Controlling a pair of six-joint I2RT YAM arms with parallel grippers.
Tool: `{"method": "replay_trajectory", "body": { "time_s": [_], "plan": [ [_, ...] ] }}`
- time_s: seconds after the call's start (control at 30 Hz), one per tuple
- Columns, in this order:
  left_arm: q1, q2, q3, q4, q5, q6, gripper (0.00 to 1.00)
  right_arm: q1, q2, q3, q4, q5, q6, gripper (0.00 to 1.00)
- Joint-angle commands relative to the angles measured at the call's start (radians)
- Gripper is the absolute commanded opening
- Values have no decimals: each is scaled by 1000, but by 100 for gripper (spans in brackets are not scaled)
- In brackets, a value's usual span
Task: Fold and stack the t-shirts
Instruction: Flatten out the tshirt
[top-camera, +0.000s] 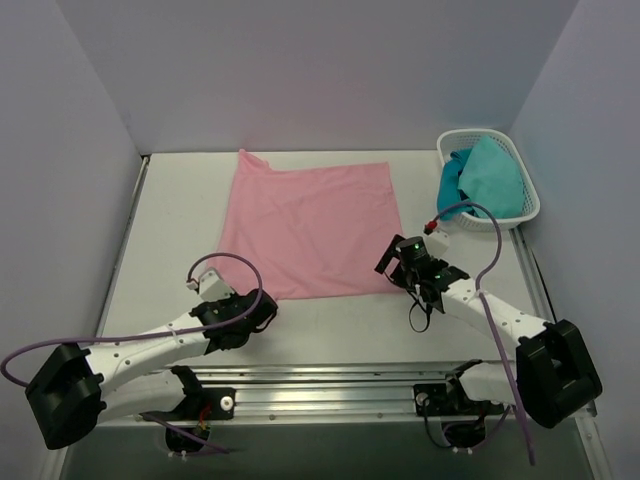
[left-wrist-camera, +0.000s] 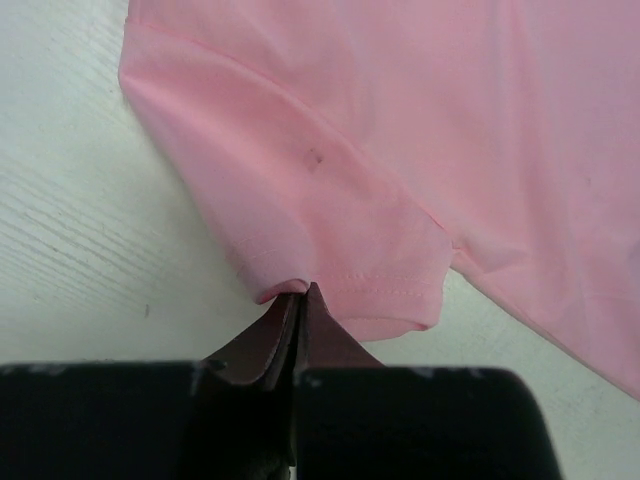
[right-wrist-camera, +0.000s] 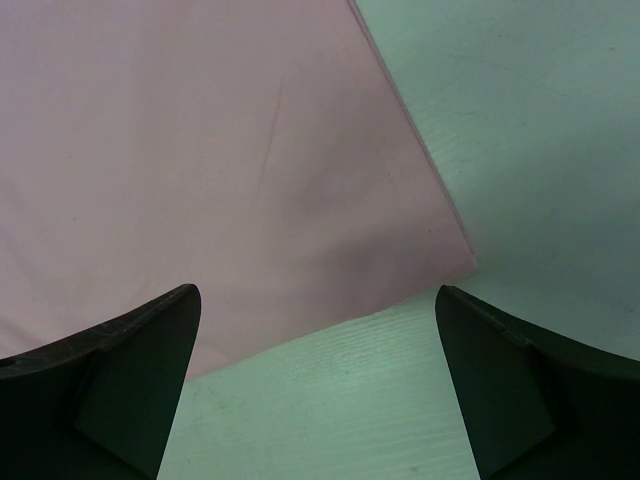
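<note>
A light pink t-shirt (top-camera: 310, 225) lies flat on the white table, spread out unfolded. My left gripper (top-camera: 266, 303) is at its near left corner. In the left wrist view the gripper (left-wrist-camera: 303, 290) has its jaws pressed together, pinching the hemmed edge of the t-shirt (left-wrist-camera: 400, 130) at the fingertips. My right gripper (top-camera: 392, 262) hovers over the near right corner. In the right wrist view this gripper (right-wrist-camera: 317, 290) is wide open with nothing between its fingers, and the t-shirt (right-wrist-camera: 200, 150) has its corner just ahead of them.
A white lattice basket (top-camera: 527, 205) stands at the back right with teal cloth (top-camera: 485, 175) in it. Grey walls close in the table on the left, back and right. A metal rail (top-camera: 330, 380) runs along the near edge.
</note>
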Motion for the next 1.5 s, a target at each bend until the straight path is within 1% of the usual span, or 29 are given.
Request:
{"method": "replay_trajectory", "body": {
  "time_s": [0.0, 0.1, 0.17, 0.27, 0.47, 0.53, 0.6, 0.67, 0.7, 0.73, 0.8, 0.83, 0.87, 1.0, 1.1, 1.13, 1.2, 1.23, 1.27, 1.3, 1.33, 1.37, 1.4, 1.43, 1.47],
  "plan": [
    [27, -35, 7, 48, -39, 81, 2, -3, -89, -16, -70, 78, 62, 100],
    [50, -48, -11, 88, -30, 116, 2, -8, -127, -63, -67, 97, 98, 100],
    [67, -50, -22, 134, -12, 150, 2, -19, -127, -90, -28, 80, 111, 100],
    [97, -42, -22, 180, 19, 194, 2, -42, -68, -108, 14, 55, 116, 100],
    [122, -15, -11, 203, 27, 225, 2, -74, 25, -137, 112, 5, 108, 99],
    [126, -13, -17, 211, 28, 230, 2, -79, 40, -145, 140, -3, 103, 97],
    [129, -10, -20, 222, 30, 234, 2, -94, 63, -143, 155, -15, 94, 93],
    [134, -3, -20, 223, 30, 234, 2, -105, 88, -142, 177, -25, 83, 86],
    [136, 1, -19, 223, 31, 236, 2, -114, 94, -140, 193, -37, 79, 79],
    [137, 4, -17, 223, 31, 237, 2, -118, 101, -140, 201, -44, 79, 64],
    [140, 10, -16, 222, 31, 239, 2, -126, 118, -145, 216, -55, 76, 39],
    [140, 11, -14, 222, 30, 239, 2, -131, 123, -143, 220, -61, 77, 14],
    [142, 11, -13, 222, 30, 239, 2, -132, 132, -142, 223, -64, 71, 1],
    [146, 7, -13, 217, 30, 240, 2, -137, 129, -145, 221, -66, 65, 0],
    [146, -1, -8, 211, 25, 251, 2, -137, 85, -145, 197, -60, 62, 0],
    [146, -9, -2, 188, -4, 259, 2, -137, 50, -140, 181, -52, 59, 0],
    [124, -21, 67, 115, -51, 265, 2, -134, -1, -113, 120, -37, 44, 0],
    [105, -30, 102, 7, -88, 265, 2, -134, -73, -95, 94, -32, 36, 0],
    [79, -51, 143, -64, -192, 260, 2, -128, -114, -73, 60, -19, 27, 0],
    [12, -64, 226, -135, -250, 218, 2, -125, -156, -50, 2, -11, 16, 0],
    [-19, -78, 265, -263, -301, 201, 2, -122, -247, 8, -47, 0, -9, 0],
    [-42, -100, 303, -328, -372, 187, 2, -117, -294, 42, -88, 9, -24, 0],
    [-62, -110, 379, -391, -394, 144, 2, -115, -335, 79, -166, 38, -38, 0],
    [-99, -130, 414, -506, -415, 126, 2, -115, -419, 158, -203, 53, -64, 0],
    [-113, -140, 446, -554, -430, 118, 2, -114, -460, 198, -239, 67, -81, 0]
  ]
}}
